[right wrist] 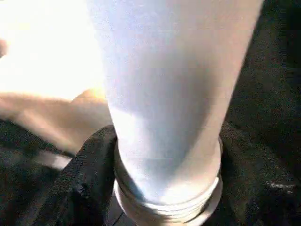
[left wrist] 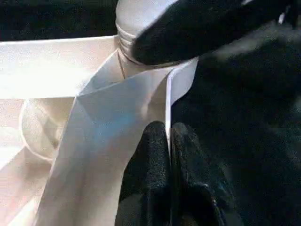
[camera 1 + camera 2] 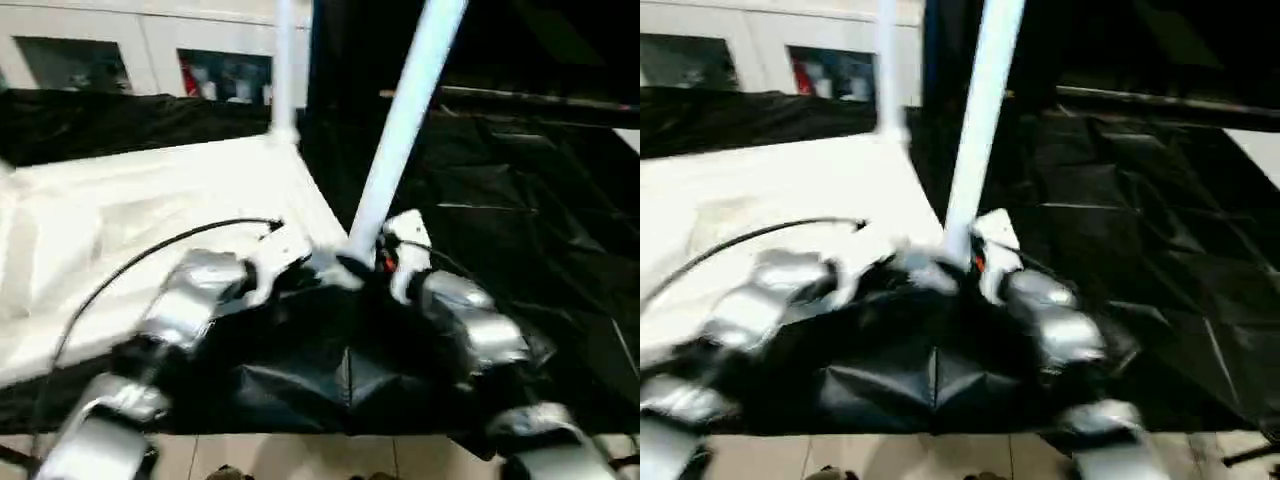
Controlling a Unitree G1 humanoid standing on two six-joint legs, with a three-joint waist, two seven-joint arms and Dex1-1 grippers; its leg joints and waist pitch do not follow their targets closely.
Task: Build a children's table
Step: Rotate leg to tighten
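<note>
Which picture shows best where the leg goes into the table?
The right wrist view: the leg's ringed end sits close up at the socket. The left wrist view shows it partly hidden behind the right gripper. The eye views show it from afar.

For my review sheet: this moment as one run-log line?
left gripper: shut on tabletop rim | right gripper: seating leg at near corner | far leg: upright

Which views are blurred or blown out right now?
Head views: motion-smeared, worst on the silver forearms. Right wrist view: the long white tapered tube leg sits soft, with washed-out glare beside it. Left wrist view: sharpest, the left gripper pinching the white plastic top's rim.
</note>
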